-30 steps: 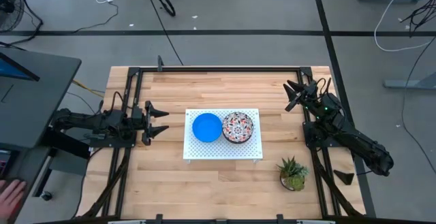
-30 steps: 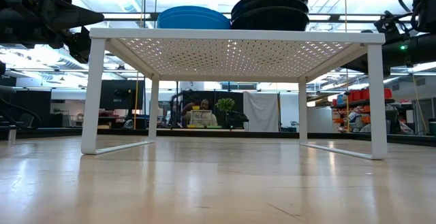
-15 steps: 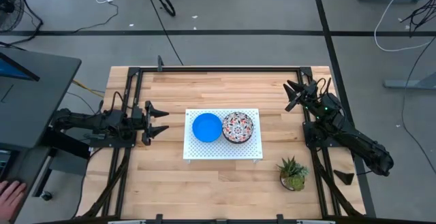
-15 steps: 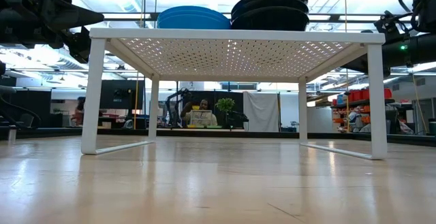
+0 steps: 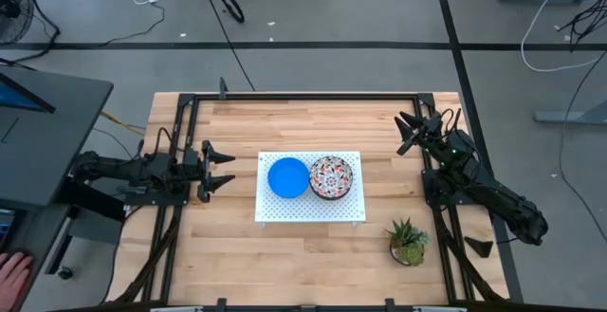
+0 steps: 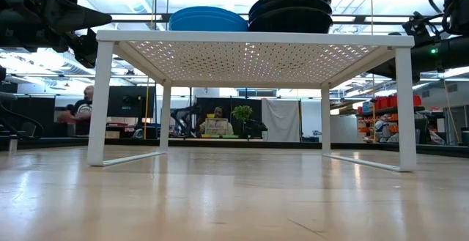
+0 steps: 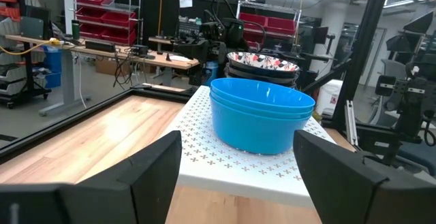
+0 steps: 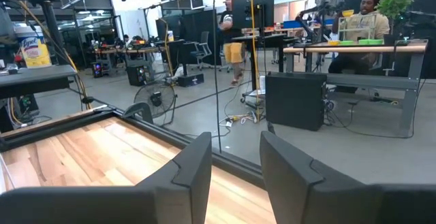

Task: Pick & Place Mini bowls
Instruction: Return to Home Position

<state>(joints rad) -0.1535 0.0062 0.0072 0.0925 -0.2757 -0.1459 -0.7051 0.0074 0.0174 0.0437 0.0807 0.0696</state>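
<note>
Jaws of both arms are open and empty: left arm [image 5: 142, 172] at the left edge of the worktop [image 5: 313, 122], right arm [image 5: 474, 184] near its back right corner. At the middle, the white perforated shelf [image 5: 308, 208] carries the blue bowls [image 5: 287, 176] and the patterned bowls [image 5: 331, 175], stacked side by side, seemingly three each. A small plant [image 5: 408, 241] stands near the front right corner.

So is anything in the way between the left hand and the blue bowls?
No, nothing visible. Only bare table lies between the open left hand and the blue bowls stacked on the white shelf. The right hand waits aside.

Stacked blue bowls [image 5: 287, 177] beside stacked floral bowls [image 5: 331, 175] atop white shelf [image 5: 308, 209].
</note>
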